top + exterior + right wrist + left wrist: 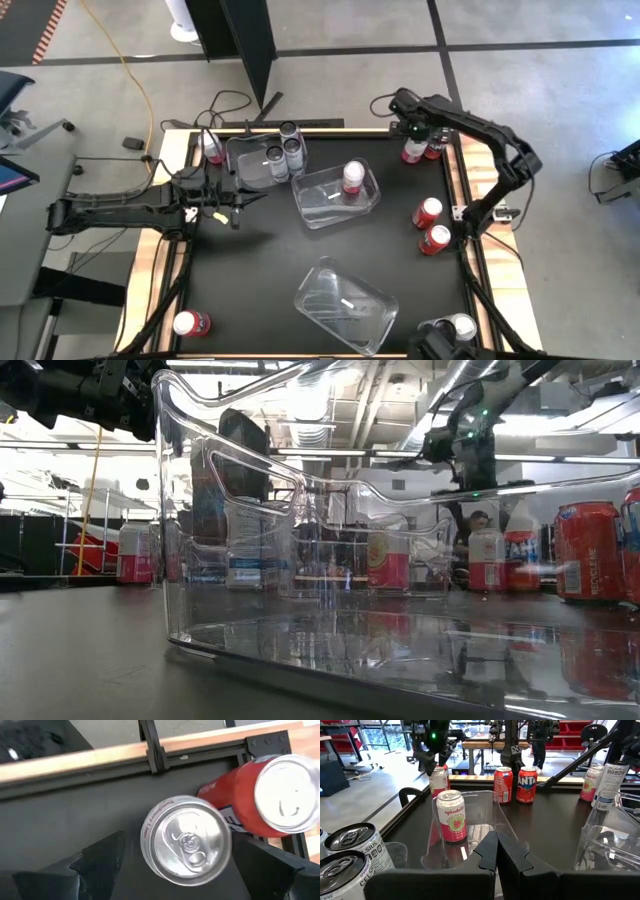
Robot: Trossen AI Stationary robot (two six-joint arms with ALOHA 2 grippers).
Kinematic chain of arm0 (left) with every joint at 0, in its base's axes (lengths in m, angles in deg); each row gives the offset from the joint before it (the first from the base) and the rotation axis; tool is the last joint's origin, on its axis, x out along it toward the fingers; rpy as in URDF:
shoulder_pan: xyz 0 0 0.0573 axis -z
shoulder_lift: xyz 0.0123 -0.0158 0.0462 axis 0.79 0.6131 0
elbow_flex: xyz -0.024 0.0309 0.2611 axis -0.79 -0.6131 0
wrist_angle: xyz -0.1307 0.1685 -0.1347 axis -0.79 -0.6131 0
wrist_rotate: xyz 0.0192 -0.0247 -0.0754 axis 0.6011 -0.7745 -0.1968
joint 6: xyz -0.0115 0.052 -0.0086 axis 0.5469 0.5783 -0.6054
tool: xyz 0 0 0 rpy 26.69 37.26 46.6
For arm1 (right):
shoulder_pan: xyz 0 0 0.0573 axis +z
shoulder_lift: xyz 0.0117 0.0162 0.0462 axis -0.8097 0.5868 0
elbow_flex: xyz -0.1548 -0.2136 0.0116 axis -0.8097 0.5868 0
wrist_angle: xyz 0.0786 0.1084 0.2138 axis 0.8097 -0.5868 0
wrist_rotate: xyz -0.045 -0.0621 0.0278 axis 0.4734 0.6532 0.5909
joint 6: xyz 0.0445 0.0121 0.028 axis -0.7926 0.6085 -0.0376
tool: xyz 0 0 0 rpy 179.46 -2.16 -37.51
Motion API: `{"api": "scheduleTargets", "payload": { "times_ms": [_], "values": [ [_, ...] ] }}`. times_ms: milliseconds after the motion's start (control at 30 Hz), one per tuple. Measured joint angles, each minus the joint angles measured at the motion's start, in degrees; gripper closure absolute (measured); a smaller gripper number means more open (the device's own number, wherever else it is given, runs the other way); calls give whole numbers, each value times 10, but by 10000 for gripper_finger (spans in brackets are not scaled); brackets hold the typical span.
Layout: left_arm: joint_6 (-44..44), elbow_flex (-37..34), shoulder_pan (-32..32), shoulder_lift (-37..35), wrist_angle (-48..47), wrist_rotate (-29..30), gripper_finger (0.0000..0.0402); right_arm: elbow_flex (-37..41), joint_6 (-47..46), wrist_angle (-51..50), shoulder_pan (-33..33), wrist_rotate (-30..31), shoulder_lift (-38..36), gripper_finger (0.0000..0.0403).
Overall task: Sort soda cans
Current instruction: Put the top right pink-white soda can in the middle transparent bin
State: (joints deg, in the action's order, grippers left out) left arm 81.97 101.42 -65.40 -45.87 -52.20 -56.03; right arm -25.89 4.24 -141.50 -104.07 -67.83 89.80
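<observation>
My right gripper (412, 131) hovers open over the table's far right corner, pointing steeply down. Below it stand two soda cans side by side: a pale-sided can (185, 847), its silver top between my two fingers with a gap on each side, and a red can (267, 795) next to it. My left gripper (497, 852) waits shut at the left, level, facing a clear bin (337, 195) where a red-and-white can (451, 815) stands upright. Three pale cans (287, 146) stand in the far bin (250, 160).
A third clear bin (347, 305) lies near the front edge. Loose cans stand at the right edge (431, 225), front left (190, 323), front right (462, 325) and far left (213, 150). The wooden table rim (100, 752) runs close behind the corner cans.
</observation>
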Motion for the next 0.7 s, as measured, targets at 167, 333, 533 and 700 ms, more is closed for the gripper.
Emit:
{"api": "scheduleTargets", "payload": {
  "times_ms": [167,333,533,700],
  "values": [
    [-5,0,0,0,0,0,401,0,1,7,-2,0,54,26],
    [-5,0,0,0,0,-5,401,-9,7,39,-3,-2,65,26],
    [-1,0,0,0,0,-5,401,-7,15,36,-7,-7,66,28],
    [-1,0,0,0,0,-6,401,-8,27,36,-8,-7,66,51]
  ]
}}
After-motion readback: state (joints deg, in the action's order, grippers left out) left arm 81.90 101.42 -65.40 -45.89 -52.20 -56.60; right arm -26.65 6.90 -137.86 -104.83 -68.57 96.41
